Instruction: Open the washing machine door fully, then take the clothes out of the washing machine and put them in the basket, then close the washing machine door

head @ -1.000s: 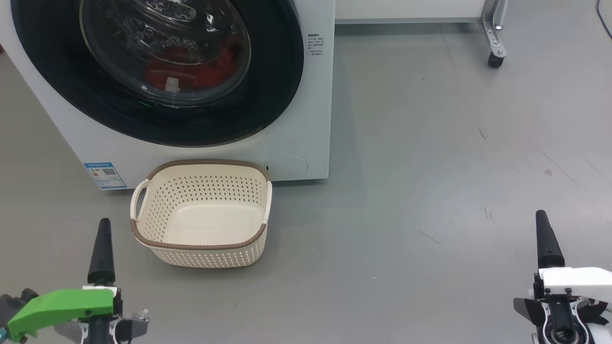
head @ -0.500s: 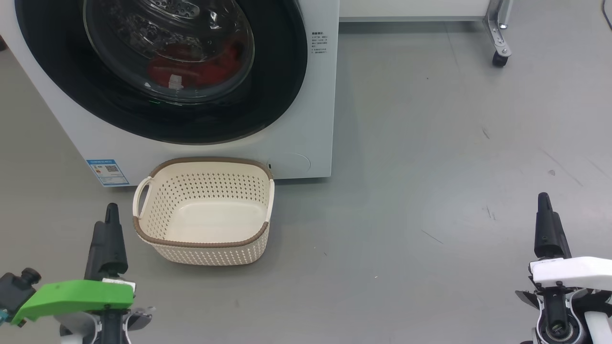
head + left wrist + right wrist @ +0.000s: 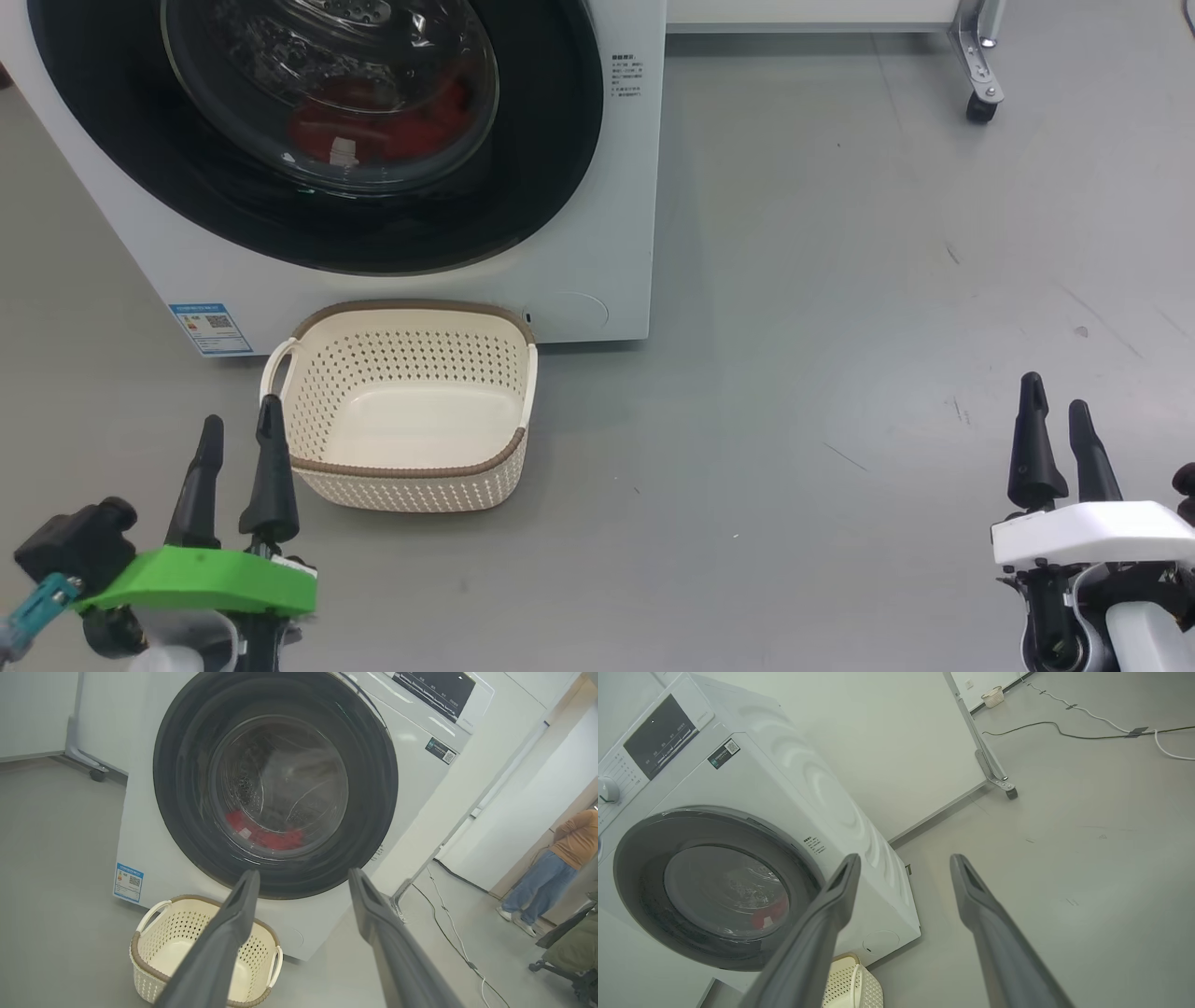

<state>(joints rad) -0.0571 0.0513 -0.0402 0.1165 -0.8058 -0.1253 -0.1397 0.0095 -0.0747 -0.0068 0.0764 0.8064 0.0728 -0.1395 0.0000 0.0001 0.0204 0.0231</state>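
Door (image 3: 551,140) shut, red clothes (image 3: 411,135) behind it. Basket (image 3: 411,469) on floor (image 3: 840,280), just before washing machine (image 3: 597,261). Left tool (image 3: 242,411) beside basket, right tool (image 3: 1054,390) well apart — both released, grasping nothing.

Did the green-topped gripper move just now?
Yes. The left gripper swung toward the basket: one finger now overlaps its near-left corner, where before it stood clear.

left gripper (image 3: 242,411) and right gripper (image 3: 1054,390) have rolled, showing both fingers (image 3: 271,476).

Basket (image 3: 411,411) before washing machine (image 3: 597,233), clothes (image 3: 392,131) inside the machine
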